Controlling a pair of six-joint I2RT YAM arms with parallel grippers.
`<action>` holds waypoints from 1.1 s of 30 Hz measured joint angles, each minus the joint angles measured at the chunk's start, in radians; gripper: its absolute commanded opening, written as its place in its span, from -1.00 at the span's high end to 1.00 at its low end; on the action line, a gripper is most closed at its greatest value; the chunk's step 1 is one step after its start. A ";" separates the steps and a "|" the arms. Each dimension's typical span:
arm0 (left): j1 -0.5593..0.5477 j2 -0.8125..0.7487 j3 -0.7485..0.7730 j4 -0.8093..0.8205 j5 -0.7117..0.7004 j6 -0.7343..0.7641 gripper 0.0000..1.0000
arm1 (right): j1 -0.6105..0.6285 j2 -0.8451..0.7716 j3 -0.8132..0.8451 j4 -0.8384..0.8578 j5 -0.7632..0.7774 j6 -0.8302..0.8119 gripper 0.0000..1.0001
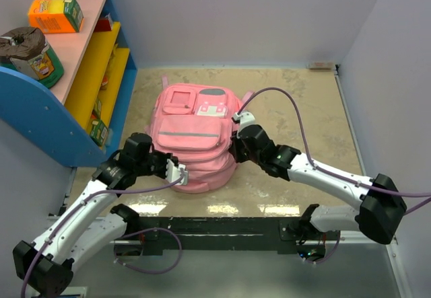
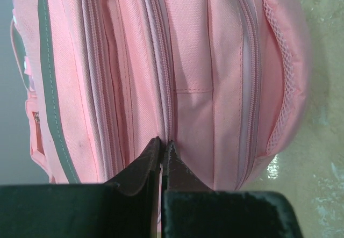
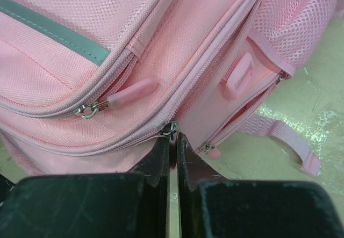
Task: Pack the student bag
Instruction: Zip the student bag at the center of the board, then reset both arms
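Lying flat on the table, the student bag looks soft and floppy — best worked by its zip tabs, not slack fabric — with the left gripper pressed together at a side seam and the right gripper seemingly clamped on a zip pull.

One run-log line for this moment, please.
bag: pink backpack lying on table | left gripper: jaws shut against zip seam | right gripper: jaws shut on zip pull
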 measured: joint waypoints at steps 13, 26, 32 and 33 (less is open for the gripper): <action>0.065 0.051 0.070 -0.083 0.099 0.137 1.00 | -0.132 0.146 0.030 0.126 -0.003 -0.040 0.98; 0.015 0.252 0.277 -0.143 0.158 -0.134 -1.00 | -0.191 0.099 0.029 0.140 0.075 -0.014 -0.62; 0.011 0.398 0.502 -0.090 0.129 -0.433 -1.00 | -0.232 -0.015 0.018 0.089 0.181 0.025 -0.97; 0.012 0.412 0.524 -0.076 0.113 -0.472 -1.00 | -0.236 -0.024 0.014 0.083 0.183 0.030 -0.97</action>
